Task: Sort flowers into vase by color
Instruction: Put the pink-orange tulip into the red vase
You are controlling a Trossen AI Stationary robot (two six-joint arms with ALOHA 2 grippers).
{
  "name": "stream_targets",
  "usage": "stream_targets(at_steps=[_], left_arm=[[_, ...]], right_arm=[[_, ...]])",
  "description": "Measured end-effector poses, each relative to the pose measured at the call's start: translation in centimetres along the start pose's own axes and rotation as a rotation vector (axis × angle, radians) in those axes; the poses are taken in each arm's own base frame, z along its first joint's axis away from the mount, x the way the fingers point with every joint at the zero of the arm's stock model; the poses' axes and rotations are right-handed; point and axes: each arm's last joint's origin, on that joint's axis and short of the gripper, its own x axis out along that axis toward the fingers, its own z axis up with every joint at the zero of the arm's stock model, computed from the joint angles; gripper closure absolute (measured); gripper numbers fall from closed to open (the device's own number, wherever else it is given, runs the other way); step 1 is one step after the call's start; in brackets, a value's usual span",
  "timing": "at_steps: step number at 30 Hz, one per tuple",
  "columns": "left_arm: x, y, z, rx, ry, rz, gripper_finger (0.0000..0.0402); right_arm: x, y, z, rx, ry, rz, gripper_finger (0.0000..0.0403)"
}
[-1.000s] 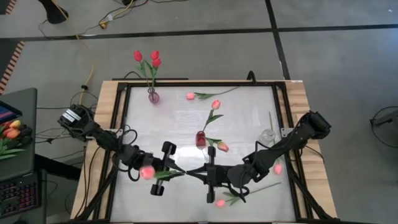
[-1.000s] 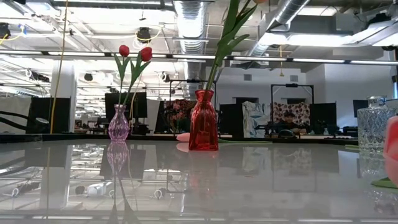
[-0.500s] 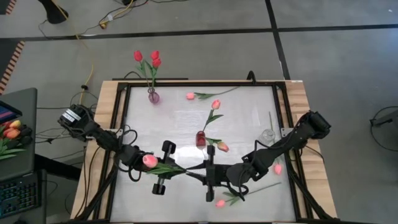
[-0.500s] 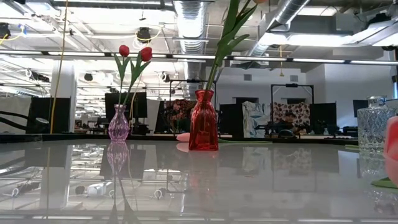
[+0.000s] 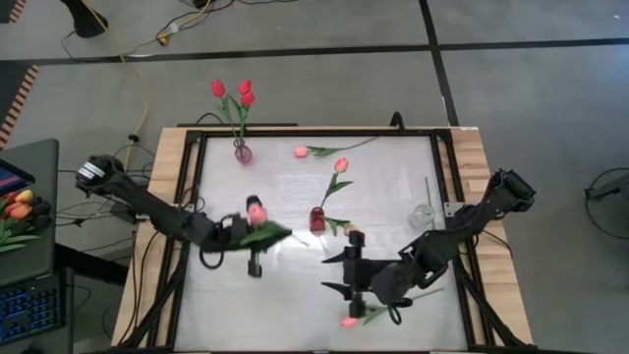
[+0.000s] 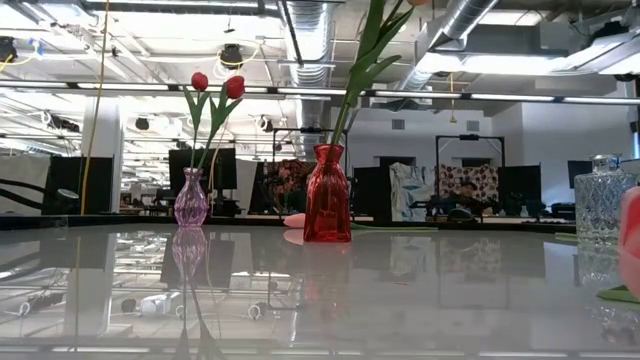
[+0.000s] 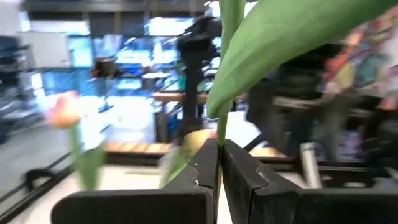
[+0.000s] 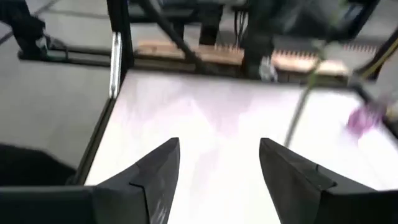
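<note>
A: Where is the left gripper (image 5: pixel 254 239)?

B: Over the bench (image 5: pixel 295 295) at about nine o'clock from the red vase (image 5: pixel 316 219), seen from above. It is clenched on the stem of a pink tulip (image 5: pixel 257 211); the left wrist view shows the two dark fingers (image 7: pixel 205 168) pressed together on the green stem, with a broad leaf rising past them.

A: And the right gripper (image 5: pixel 339 272)?

B: At roughly five o'clock from the red vase, near the front of the bench. Its jaws stand wide apart and hold nothing; the right wrist view shows bare bench between the fingers (image 8: pixel 155 171).

A: The other flowers?

B: Three red tulips (image 5: pixel 233 94) stand in the small purple vase (image 5: pixel 242 151) at the back left corner, about eleven o'clock from the red vase. A tulip with an orange-pink head (image 5: pixel 341 165) stands in the red vase, leaning toward one o'clock. A loose pink tulip (image 5: pixel 302 151) lies at the back edge, about twelve o'clock. Another tulip (image 5: pixel 349 233) stands in the red vase too, leaning toward four o'clock. One more (image 5: pixel 348 322) lies at the front, at six o'clock from the right gripper.

A: Anything else?

B: A clear glass vase (image 5: pixel 423 212) stands near the right edge, at three o'clock from the red vase. A bunch of orange tulips (image 5: pixel 18 208) rests on a side desk well off to the left.
</note>
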Motion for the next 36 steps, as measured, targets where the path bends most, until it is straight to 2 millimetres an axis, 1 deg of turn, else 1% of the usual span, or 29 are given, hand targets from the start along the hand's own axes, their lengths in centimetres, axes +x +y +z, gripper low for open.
stream_targets(at_steps=[4, 8, 11, 13, 19, 23, 29, 36], left_arm=[[1.2, 2.9, -0.3, 0.02, 0.044, 0.086, 0.0401], [2.4, 5.7, -0.5, -0.002, 0.041, 0.092, 0.0401], [2.9, 7.2, -0.7, -0.028, 0.045, 0.082, 0.0401], [3.3, 7.8, -1.0, -0.043, 0.053, 0.087, 0.0401], [4.3, 8.3, -2.4, -0.044, 0.078, 0.09, 0.0401], [4.8, 8.6, -2.8, -0.032, 0.053, 0.098, 0.0401], [5.0, 9.2, -3.0, -0.021, 0.065, 0.118, 0.0401], [4.9, 9.2, -3.4, -0.037, 0.113, 0.117, 0.0401]], right_arm=[[-0.6, 0.7, -0.8, 0.011, 0.053, -0.002, 0.0156], [-1.0, 1.5, -1.4, 0.009, 0.07, 0.007, 0.0164], [-1.5, 2.2, -1.7, 0.013, 0.081, 0.023, 0.0172], [-1.8, 2.6, -1.9, 0.009, 0.085, 0.02, 0.0177], [-2.8, 3.3, -2.5, -0.037, 0.089, -0.033, 0.0189], [-3.0, 3.5, -2.6, -0.041, 0.08, -0.04, 0.0194], [-3.0, 3.5, -2.7, -0.047, 0.087, -0.039, 0.02], [-2.8, 3.2, -2.7, -0.054, 0.099, -0.047, 0.0203]])
